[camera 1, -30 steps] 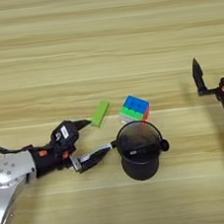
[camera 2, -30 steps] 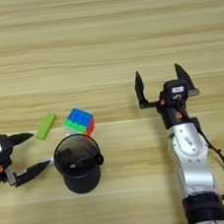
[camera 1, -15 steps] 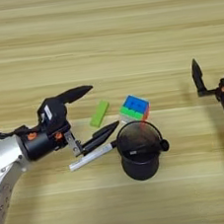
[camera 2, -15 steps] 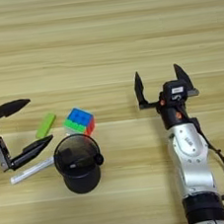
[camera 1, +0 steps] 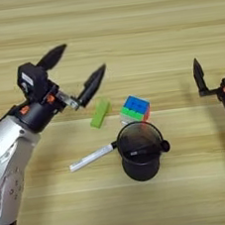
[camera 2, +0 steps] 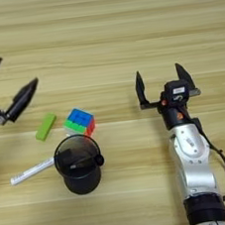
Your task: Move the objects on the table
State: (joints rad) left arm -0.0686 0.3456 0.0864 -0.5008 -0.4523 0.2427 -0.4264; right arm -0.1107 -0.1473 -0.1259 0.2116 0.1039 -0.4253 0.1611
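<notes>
My left gripper (camera 1: 77, 65) hovers open and empty above the table (camera 1: 123, 23), up and left of the green rectangular block (camera 1: 100, 113). The multicoloured puzzle cube (camera 1: 135, 108) sits just right of the block. Below them stands the black mesh pen cup (camera 1: 140, 150) with a black pen (camera 1: 144, 150) lying across its inside. A silver-white marker pen (camera 1: 91, 157) lies flat on the wood, its right end touching the cup's left side. My right gripper (camera 2: 163, 79) stands open and empty at the right, well away from the objects.
Bare plank surface stretches across the far half of the table and between the cup and my right arm (camera 2: 193, 164). My left arm (camera 1: 14, 146) comes in from the lower left corner.
My left gripper opened, let go of the marker pen beside the cup, and has risen up and a little farther across the table. The marker now lies on the table. The right arm has not moved.
</notes>
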